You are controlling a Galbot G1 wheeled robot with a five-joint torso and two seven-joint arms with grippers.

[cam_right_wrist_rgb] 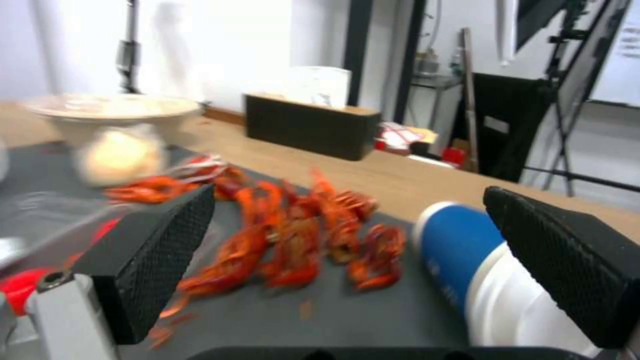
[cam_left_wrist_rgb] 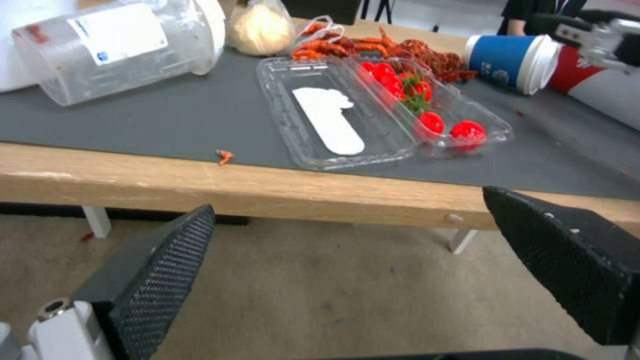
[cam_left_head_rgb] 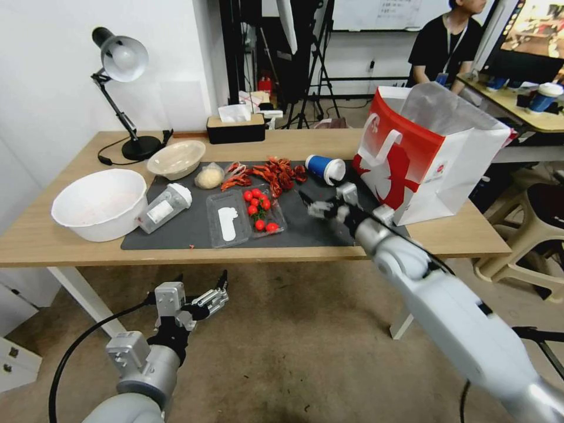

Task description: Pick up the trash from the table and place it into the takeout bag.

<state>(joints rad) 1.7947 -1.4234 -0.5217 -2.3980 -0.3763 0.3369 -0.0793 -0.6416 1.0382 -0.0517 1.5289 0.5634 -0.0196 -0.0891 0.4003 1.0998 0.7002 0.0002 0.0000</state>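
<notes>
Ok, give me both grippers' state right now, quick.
Left gripper: open, empty, parked low in front of the table.
Right gripper: open, empty, over the mat beside the blue paper cup.

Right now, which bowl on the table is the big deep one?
The large deep white bowl at the table's left end. The shallow beige bowl behind it, near the lamp, is flatter and smaller.

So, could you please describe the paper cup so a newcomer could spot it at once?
Find the dark grey mat on the long wooden table. Near its back edge, beside the red and white takeout bag, the blue cup lies on its side, the only blue item, white-lidded.
</notes>
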